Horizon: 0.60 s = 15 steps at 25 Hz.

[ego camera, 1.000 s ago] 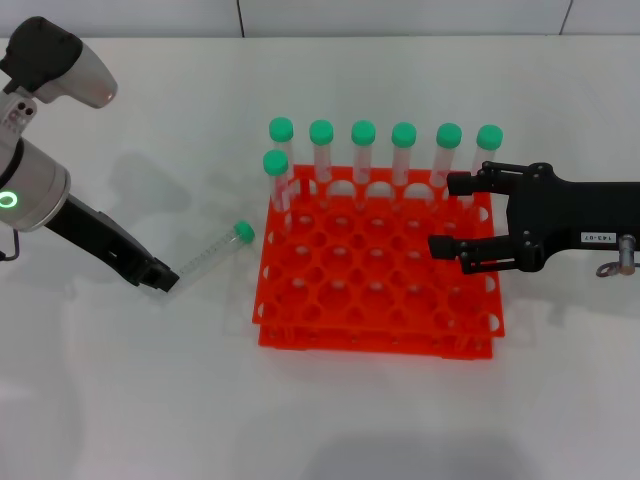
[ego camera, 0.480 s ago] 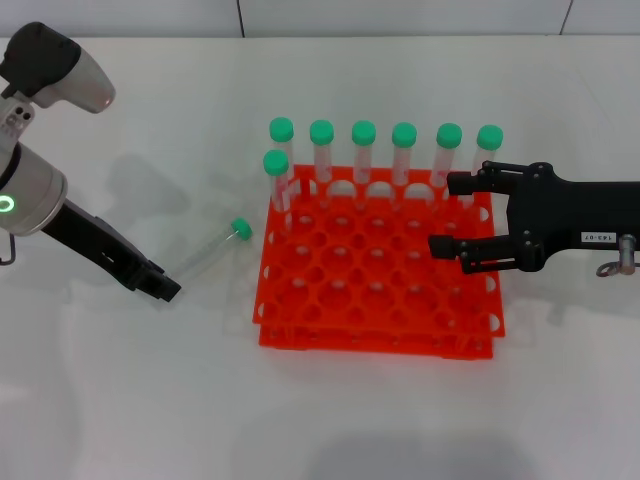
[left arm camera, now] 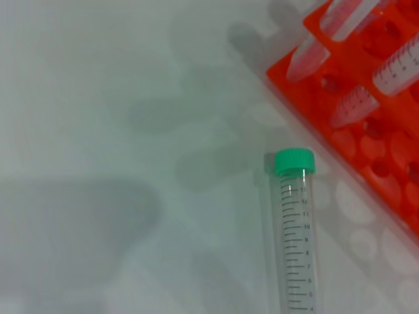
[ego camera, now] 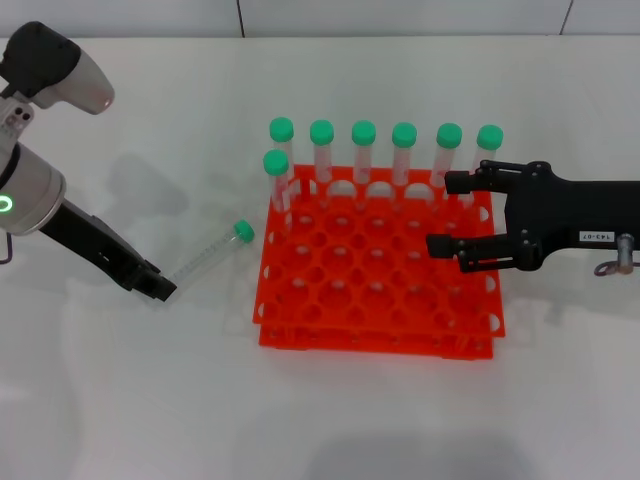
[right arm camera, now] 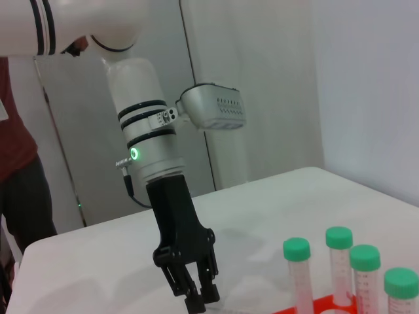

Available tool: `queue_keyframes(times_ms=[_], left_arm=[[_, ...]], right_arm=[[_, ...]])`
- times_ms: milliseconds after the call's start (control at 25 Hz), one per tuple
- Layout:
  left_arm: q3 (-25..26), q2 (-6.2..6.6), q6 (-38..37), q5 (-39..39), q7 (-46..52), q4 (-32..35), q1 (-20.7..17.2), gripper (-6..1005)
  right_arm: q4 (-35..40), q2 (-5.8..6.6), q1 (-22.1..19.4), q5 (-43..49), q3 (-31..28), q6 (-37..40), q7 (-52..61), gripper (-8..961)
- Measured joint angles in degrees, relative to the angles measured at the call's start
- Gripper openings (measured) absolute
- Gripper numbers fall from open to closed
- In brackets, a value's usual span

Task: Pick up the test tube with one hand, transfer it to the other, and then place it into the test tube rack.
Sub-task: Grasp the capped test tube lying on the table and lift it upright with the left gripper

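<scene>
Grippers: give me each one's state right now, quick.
Left gripper: part open, at the base end of the lying tube.
Right gripper: open, empty, over the rack.

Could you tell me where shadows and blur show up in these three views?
Head view: soft grey shadows fall on the white table behind the left gripper and beside the slim clear green-capped test tube. Left wrist view: broad shadows lie on the table; the tube's graduations read sharply, the bright orange-red plastic test tube rack looks soft. Right wrist view: the nearest green caps look slightly soft.
</scene>
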<state>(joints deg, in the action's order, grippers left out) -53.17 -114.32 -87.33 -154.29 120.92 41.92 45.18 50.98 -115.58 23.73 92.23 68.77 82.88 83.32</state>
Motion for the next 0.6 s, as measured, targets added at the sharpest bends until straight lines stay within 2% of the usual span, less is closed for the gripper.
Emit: queue_keyframes(times_ms=[600], left_arm=[[-0.3, -0.25, 0.8, -0.7, -0.3, 0.0, 0.6, 282]], right_arm=[[0.1, 0.0, 0.0, -0.3, 0.1, 0.1, 0.0, 875]])
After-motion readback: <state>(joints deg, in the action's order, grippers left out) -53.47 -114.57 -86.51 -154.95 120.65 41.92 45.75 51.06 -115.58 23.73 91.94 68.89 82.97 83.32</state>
